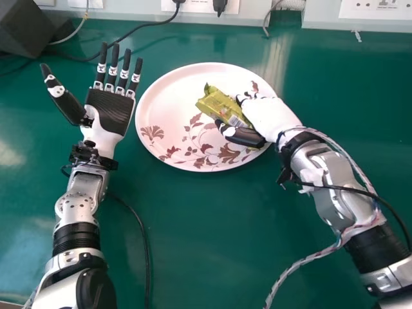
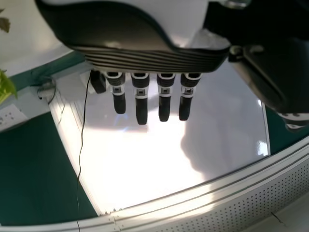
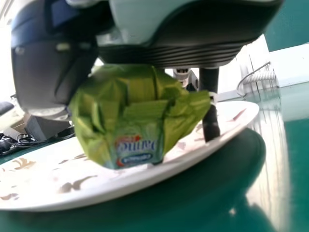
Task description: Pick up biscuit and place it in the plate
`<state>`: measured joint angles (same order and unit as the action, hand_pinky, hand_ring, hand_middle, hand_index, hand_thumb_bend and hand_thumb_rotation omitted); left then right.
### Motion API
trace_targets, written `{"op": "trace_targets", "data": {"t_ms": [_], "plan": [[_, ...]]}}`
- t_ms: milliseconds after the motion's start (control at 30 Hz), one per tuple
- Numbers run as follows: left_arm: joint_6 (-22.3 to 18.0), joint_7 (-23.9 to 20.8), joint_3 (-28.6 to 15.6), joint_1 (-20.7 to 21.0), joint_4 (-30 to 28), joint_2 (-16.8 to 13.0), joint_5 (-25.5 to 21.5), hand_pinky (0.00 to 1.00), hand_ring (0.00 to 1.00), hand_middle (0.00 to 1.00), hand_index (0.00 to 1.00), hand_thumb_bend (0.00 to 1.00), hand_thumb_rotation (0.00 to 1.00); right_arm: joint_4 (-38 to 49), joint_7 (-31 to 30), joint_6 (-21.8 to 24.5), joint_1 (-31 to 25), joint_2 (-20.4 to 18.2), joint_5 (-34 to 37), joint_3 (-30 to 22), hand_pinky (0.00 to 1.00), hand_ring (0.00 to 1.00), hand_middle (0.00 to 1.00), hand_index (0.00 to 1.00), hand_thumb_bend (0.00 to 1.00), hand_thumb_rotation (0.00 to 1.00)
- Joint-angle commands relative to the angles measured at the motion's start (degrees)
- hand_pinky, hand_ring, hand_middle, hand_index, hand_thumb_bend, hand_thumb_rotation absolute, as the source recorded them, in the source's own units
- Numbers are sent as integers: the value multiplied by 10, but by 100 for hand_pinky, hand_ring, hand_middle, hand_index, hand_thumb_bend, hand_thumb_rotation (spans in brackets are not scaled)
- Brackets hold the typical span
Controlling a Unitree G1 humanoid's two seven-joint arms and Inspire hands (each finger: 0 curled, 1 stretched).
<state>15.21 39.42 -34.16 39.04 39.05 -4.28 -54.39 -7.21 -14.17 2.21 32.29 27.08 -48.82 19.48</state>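
Cable (image 1: 153,24), black, runs over the green tabletop (image 1: 193,238) from a dark box (image 1: 26,26) area past the left hand (image 1: 109,111), spread palm-up beside the plate (image 1: 170,93). Over the plate's right part, the right hand (image 1: 267,116) pinches the green biscuit packet (image 1: 222,106) between thumb and fingers.

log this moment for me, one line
right hand: gripping green biscuit packet over plate | left hand: idle, fingers straight, left of plate | release: not yet done

Green tabletop (image 1: 199,251), probably pale wall (image 1: 135,13)
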Motion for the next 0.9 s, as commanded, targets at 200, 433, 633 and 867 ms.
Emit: {"op": "trace_targets", "data": {"t_ms": [200,433,633,867], "plan": [[-35,34,-5,28,71,-13,25,99,94,100,100,100,93,45,-11,6,-17,1,3,-1,86,100,100,100,68,100],[-44,32,-10,40,103,-17,33,100,95,100,100,100,94,73,-10,14,-24,4,0,-6,81,99,100,100,72,100],[-53,45,-8,40,110,-15,44,100,96,100,100,100,95,101,-9,21,-35,4,1,-14,80,97,100,100,71,100],[-45,51,-8,38,111,-14,45,99,96,100,100,100,97,121,-9,26,-43,5,-5,-19,80,97,100,100,71,100]]}}
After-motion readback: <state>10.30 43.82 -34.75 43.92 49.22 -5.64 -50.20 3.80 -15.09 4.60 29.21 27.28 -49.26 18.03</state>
